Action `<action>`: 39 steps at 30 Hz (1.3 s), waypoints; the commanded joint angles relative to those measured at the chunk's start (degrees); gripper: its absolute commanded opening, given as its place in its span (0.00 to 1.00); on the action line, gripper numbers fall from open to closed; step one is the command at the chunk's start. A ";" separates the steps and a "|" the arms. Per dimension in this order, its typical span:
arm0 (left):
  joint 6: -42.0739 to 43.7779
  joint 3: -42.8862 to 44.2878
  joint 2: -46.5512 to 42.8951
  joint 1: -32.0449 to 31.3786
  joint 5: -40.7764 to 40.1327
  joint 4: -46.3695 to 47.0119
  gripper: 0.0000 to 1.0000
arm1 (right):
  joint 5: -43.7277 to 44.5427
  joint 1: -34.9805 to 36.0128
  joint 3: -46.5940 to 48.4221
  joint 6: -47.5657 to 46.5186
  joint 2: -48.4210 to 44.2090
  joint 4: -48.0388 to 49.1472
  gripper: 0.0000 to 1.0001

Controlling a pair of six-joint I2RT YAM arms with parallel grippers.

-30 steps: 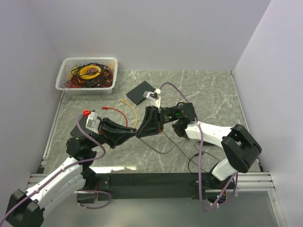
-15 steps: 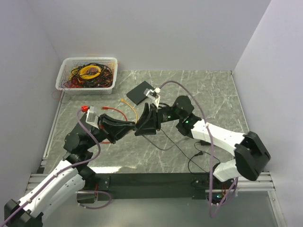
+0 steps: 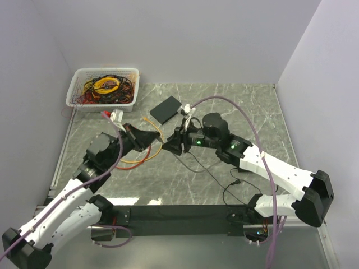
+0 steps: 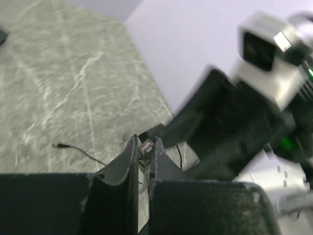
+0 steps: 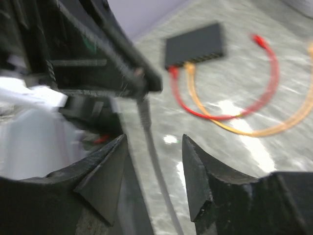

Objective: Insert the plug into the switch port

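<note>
A clear plug (image 4: pixel 145 147) on a grey cable (image 3: pixel 193 166) is pinched between the fingertips of my left gripper (image 4: pixel 144 145), which is shut on it. In the top view the left gripper (image 3: pixel 156 141) hangs over the table's middle, tip to tip with my right gripper (image 3: pixel 170 147). The right gripper (image 5: pixel 153 142) is open; the grey cable (image 5: pixel 147 128) runs through the gap without touching either finger. The black switch (image 3: pixel 166 109) lies flat behind both grippers. In the right wrist view the switch (image 5: pixel 194 45) has a red and an orange cable plugged into its near side.
A white basket (image 3: pixel 76 89) of tangled cables stands at the back left. A red cable (image 5: pixel 230 116) and an orange cable (image 5: pixel 274 130) loop over the marble in front of the switch. A thin black lead (image 3: pixel 234 184) lies near the front right. Walls close off three sides.
The left gripper has shut on the plug and the right gripper has opened, letting it go. Both arms have shifted a little toward the back of the table.
</note>
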 commanded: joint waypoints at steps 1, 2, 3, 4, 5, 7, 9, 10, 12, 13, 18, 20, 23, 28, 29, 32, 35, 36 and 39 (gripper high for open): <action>-5.57 6.57 3.66 -0.20 -8.02 -12.39 0.01 | 19.75 4.78 4.06 -6.09 -1.09 -7.93 0.54; -6.10 7.28 4.36 -0.29 -9.16 -13.47 0.01 | 21.89 5.83 4.24 -6.36 -1.18 -8.54 0.54; -6.98 8.07 4.89 -0.38 -9.69 -14.00 0.01 | 23.21 7.32 4.51 -6.36 -1.26 -8.81 0.53; -7.60 8.25 5.51 -0.29 -10.39 -14.53 0.01 | 24.62 8.21 4.94 -6.36 -1.09 -8.99 0.53; -8.21 8.51 5.77 -0.47 -11.27 -15.57 0.01 | 28.72 8.91 5.21 -6.36 -1.18 -9.34 0.52; -9.44 9.04 6.12 -0.47 -11.80 -16.55 0.01 | 31.82 10.67 5.91 -6.36 -0.74 -9.60 0.50; -10.58 9.48 6.39 -0.56 -12.24 -17.95 0.01 | 35.00 11.29 6.44 -5.92 -0.30 -9.60 0.48; -10.94 9.66 6.48 -0.47 -12.25 -18.31 0.01 | 35.87 11.38 6.97 -5.66 0.14 -9.43 0.47; -11.73 10.01 6.48 -0.64 -11.98 -18.75 0.01 | 37.72 11.82 7.93 -5.83 1.10 -9.60 0.45; -12.08 10.18 6.48 -0.64 -12.07 -18.84 0.01 | 37.99 12.08 9.16 -5.83 2.24 -9.86 0.43; -14.81 12.12 7.36 -0.73 -12.86 -22.34 0.01 | 38.96 13.66 13.29 -6.27 6.38 -11.01 0.36; -15.51 12.91 7.79 -0.73 -12.86 -23.05 0.01 | 39.31 14.72 14.09 -6.62 7.78 -10.92 0.34; -16.39 13.61 8.41 -0.65 -14.79 -24.72 0.01 | 40.36 15.69 15.32 -6.80 9.28 -11.36 0.33; -17.36 14.75 9.47 -0.73 -15.50 -27.10 0.01 | 42.20 16.74 16.72 -7.67 11.13 -11.97 0.33; -17.53 15.10 9.64 -0.65 -15.85 -27.71 0.01 | 42.73 17.26 16.99 -7.76 11.30 -12.06 0.33; -17.62 15.63 9.99 -0.73 -15.76 -28.41 0.01 | 45.79 17.88 18.13 -8.73 12.88 -12.94 0.33; -17.53 15.81 9.99 -0.73 -15.59 -28.50 0.01 | 48.18 19.03 19.45 -9.87 14.90 -13.91 0.33; -17.45 15.90 10.08 -0.65 -15.50 -28.33 0.01 | 48.45 19.46 19.97 -10.14 15.78 -14.00 0.34; -17.36 15.81 10.17 -0.73 -15.59 -28.33 0.01 | 49.24 19.99 20.50 -10.31 16.92 -14.26 0.34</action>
